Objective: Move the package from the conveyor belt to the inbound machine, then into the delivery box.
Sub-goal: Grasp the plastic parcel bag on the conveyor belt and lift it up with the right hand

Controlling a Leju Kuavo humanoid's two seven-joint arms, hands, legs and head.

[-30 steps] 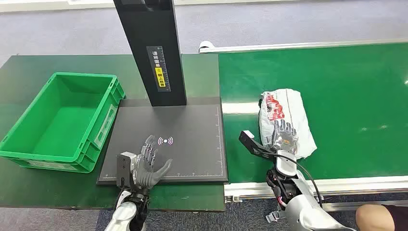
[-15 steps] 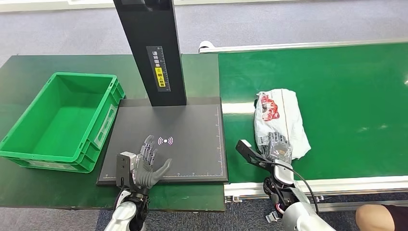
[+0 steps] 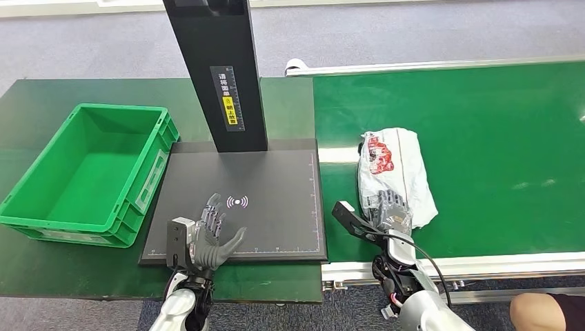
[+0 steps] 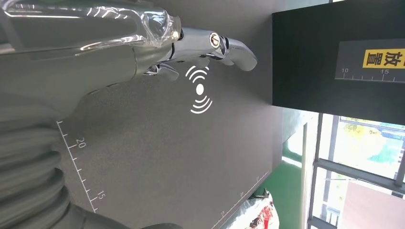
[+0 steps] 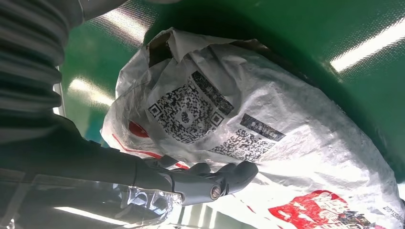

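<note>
The package [image 3: 399,162], a white plastic bag with red print, lies on the green conveyor belt [image 3: 497,158] near its left end. My right hand [image 3: 388,209] lies over the bag's near end, fingers spread on it. In the right wrist view the fingers [image 5: 210,183] reach along the package [image 5: 286,133] beside its QR labels. My left hand [image 3: 209,236] rests open on the near part of the inbound machine's black pad [image 3: 276,179], just short of the white scan mark [image 3: 237,201]. The left wrist view shows that hand [image 4: 119,47] above the pad [image 4: 167,157].
The machine's black column [image 3: 221,69] rises at the back of the pad. The green delivery box [image 3: 124,109] stands empty to the left of the pad on a green table. A person's knee [image 3: 545,310] shows at the bottom right, below the belt's silver rail.
The package has shifted left on the belt, toward the pad. My right hand has drawn back and left, from the bag's middle to its near end. The left hand has not moved.
</note>
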